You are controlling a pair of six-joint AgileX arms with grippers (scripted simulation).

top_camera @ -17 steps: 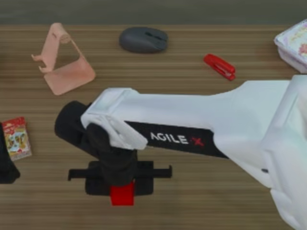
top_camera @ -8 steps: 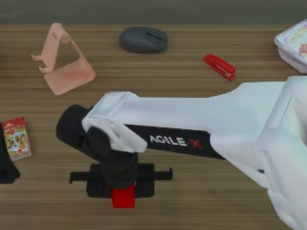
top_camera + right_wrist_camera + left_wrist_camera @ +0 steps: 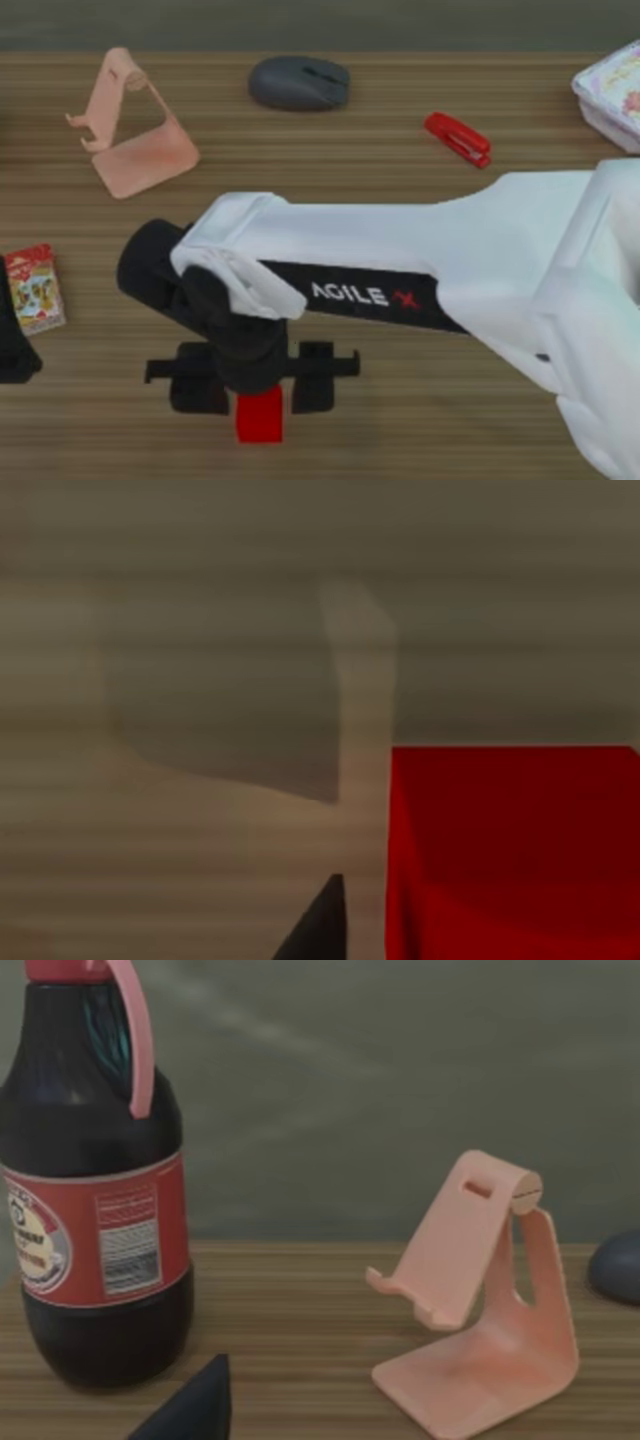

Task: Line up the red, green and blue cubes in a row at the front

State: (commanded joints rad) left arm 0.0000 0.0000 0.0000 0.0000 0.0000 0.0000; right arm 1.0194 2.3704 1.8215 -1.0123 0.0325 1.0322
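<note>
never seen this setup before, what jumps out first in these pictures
The big white right arm sweeps across the wooden table from the right, its right gripper with jaws spread over the small bright red cube near the front edge. Behind it sit a pink plastic phone stand, a grey mouse and a narrow red stapler.

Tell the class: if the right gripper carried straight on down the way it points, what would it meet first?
The right gripper points down over the red cube, its fingers spread apart beside it. It would probably pass around the cube and meet the table; depth is unclear.
</note>
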